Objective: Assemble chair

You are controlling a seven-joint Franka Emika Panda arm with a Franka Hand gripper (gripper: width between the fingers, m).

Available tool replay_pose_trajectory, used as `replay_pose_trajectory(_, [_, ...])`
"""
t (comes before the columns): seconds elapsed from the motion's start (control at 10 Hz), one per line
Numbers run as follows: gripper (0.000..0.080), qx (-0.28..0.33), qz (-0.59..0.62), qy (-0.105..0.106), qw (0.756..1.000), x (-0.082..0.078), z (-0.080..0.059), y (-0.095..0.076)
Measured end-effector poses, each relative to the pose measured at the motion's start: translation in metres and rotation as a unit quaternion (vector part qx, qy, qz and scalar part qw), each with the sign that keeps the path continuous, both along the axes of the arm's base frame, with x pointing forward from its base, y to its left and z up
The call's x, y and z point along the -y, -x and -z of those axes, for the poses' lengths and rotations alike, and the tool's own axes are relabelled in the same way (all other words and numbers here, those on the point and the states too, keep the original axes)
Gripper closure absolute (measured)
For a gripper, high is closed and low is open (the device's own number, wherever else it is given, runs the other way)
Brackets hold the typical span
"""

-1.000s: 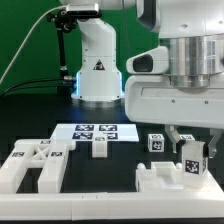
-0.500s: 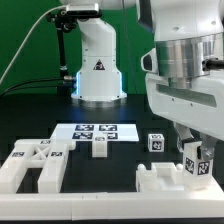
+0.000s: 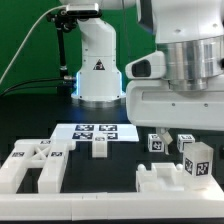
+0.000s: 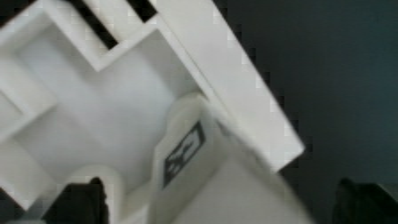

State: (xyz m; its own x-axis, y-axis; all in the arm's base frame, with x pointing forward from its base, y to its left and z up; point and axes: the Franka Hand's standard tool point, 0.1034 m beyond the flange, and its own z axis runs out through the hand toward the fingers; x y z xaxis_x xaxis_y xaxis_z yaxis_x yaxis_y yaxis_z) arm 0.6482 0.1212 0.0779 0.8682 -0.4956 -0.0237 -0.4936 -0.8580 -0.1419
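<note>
A white tagged block (image 3: 197, 161) stands upright on a low white slotted chair piece (image 3: 160, 181) at the exterior view's right front. My gripper (image 3: 186, 138) hangs just above the block, open, its hand hiding what lies behind. In the wrist view the dark fingertips (image 4: 82, 202) stand wide apart at either side of the tagged block (image 4: 205, 160), with gaps on both sides, and the slotted white piece (image 4: 107, 90) lies beneath. A small tagged cube (image 3: 156, 143) sits beside the gripper.
A large white framed chair piece (image 3: 35, 165) lies at the left front. A small T-shaped piece (image 3: 100, 147) rests near the marker board (image 3: 95, 130). The arm's white base (image 3: 98, 70) stands behind, in front of a green backdrop.
The fingers, closed on the tagged block before, have spread apart and let go of it. The hand has stayed at the same height and the block stays standing on the slotted piece.
</note>
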Motion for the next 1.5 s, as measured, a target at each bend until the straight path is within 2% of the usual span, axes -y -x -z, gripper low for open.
replay_pose_trajectory(0.3, [0.0151, 0.015, -0.109, 0.008, 0.994, 0.0034, 0.0, -0.0007])
replay_pose_trajectory(0.4, [0.0151, 0.028, -0.217, 0.027, 0.975, 0.0058, 0.0001, -0.0021])
replay_pose_trajectory(0.5, [0.015, 0.037, -0.321, 0.045, 0.945, 0.0073, 0.0029, -0.0035])
replay_pose_trajectory(0.6, [0.015, 0.048, -0.359, 0.053, 0.931, 0.0021, 0.0071, -0.0045])
replay_pose_trajectory(0.8, [0.015, 0.046, -0.342, 0.051, 0.937, 0.0022, 0.0078, -0.0044])
replay_pose_trajectory(0.9, [0.0277, 0.044, -0.316, 0.048, 0.947, 0.0016, 0.0079, -0.0043])
replay_pose_trajectory(1.0, [0.0453, 0.039, -0.271, 0.045, 0.961, 0.0011, 0.0079, -0.0042])
replay_pose_trajectory(1.1, [0.0453, 0.037, -0.249, 0.043, 0.967, 0.0013, 0.0079, -0.0043])
replay_pose_trajectory(1.2, [0.0514, 0.031, -0.188, 0.039, 0.981, 0.0022, 0.0077, -0.0046])
replay_pose_trajectory(1.5, [0.0514, 0.01, 0.015, 0.023, 1.0, 0.0049, 0.0079, -0.0049])
